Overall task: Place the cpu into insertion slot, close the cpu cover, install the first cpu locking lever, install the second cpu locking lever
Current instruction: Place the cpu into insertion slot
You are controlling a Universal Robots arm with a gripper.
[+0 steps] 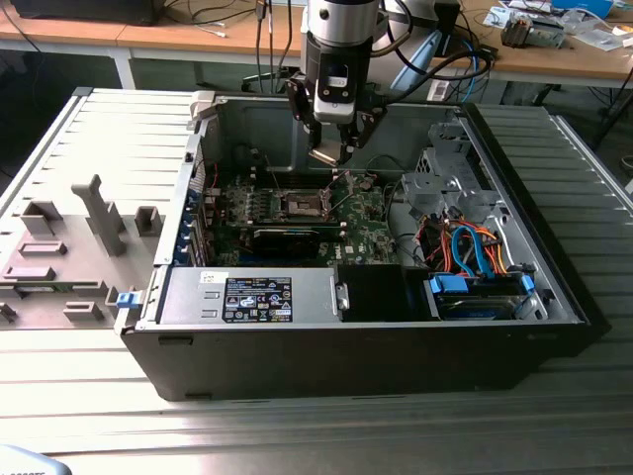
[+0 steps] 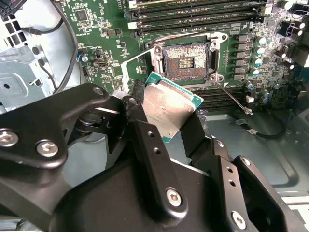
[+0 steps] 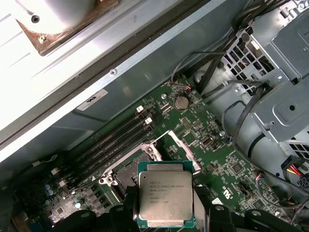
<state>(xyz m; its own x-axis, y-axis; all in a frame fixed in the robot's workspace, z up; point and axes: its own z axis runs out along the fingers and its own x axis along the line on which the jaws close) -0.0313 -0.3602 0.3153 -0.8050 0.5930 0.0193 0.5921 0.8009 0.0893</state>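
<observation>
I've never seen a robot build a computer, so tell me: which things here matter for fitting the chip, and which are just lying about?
In the job:
gripper, shut on the cpu
insertion slot, empty
cpu cover, standing open
locking lever, released

Just there:
power supply
orange and blue cables
memory slots
grey fixture plate

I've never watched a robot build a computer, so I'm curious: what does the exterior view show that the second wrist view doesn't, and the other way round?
The exterior view adds the whole open computer case, the arm above it, the grey power supply, and orange and blue cables at the exterior view's right. The second wrist view adds a close look at the pincer shut on the cpu and a thin locking lever beside the socket. Both share the green motherboard and the empty insertion slot.
</observation>
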